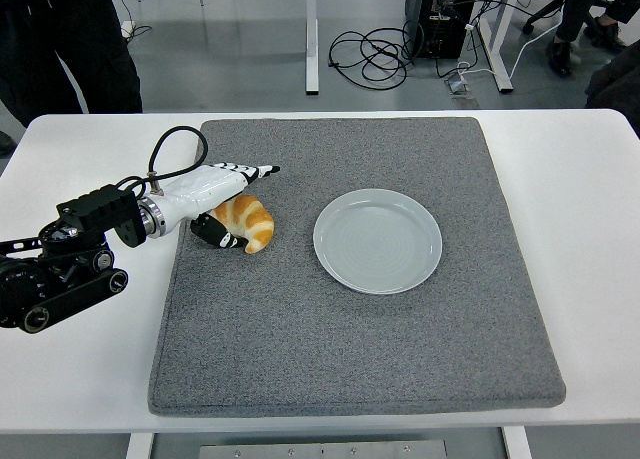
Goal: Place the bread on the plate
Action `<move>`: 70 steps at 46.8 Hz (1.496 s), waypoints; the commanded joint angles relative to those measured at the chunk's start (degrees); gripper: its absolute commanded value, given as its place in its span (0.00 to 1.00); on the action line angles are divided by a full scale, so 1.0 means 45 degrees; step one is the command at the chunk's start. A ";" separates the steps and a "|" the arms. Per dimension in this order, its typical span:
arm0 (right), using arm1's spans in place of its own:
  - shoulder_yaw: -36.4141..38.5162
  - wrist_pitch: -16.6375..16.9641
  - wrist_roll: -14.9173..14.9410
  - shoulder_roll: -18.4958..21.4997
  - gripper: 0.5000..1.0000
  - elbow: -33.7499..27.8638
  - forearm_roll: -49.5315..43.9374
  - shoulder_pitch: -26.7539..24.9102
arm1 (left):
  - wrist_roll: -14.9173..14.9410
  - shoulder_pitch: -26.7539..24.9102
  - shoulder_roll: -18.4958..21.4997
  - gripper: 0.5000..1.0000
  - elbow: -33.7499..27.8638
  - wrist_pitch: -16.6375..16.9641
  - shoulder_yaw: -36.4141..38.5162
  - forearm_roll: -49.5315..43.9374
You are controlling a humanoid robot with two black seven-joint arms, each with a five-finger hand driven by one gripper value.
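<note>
Head view, only the one: a white table (590,239) with a grey mat (350,349) laid over most of it. Near the mat's left side, a golden croissant (248,222) lying flat on the mat, curved, ends pointing down toward the near edge. To its right, apart from it and about the middle of the mat, a pale round plate (377,241) with nothing on it.

From the left edge, the left arm (60,264) reaching in over the table, black at the joint, with a black cable (165,149) looping above the wrist. At its end the left hand (222,201), white with black fingertips, set against the croissant's left side — long fingers (250,171) stretched out straight along the far side of the bread, thumb (215,234) tucked at the near side, touching or nearly touching the crust. Fingers not closed around the bread; croissant between them but not lifted, resting on the mat.

At the top, beyond the table: a grey floor, coiled black cables (370,54), a white desk leg (312,34), and a person in dark clothes (60,39) standing at the upper left
</note>
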 commanded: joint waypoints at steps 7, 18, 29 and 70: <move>-0.0009 0.0000 0.0001 0.0000 1.00 0.0000 -0.0007 -0.0002 | -0.0013 0.0090 0.0000 0.74 0.0079 -0.0006 -0.0001 -0.0019; 0.0010 0.0000 0.0001 0.0000 1.00 0.0000 -0.0007 0.0017 | -0.0013 0.0090 0.0000 0.00 0.0099 -0.0045 -0.0001 -0.0058; 0.0010 0.0000 0.0001 0.0000 1.00 0.0000 -0.0007 -0.0002 | -0.0072 0.0071 -0.0019 0.00 0.0099 -0.0103 -0.0001 -0.0351; -0.0009 0.0000 0.0001 0.0000 1.00 0.0000 0.0013 0.0017 | -0.0365 -0.4733 0.0586 0.00 0.0060 -0.1216 -0.0040 -0.1543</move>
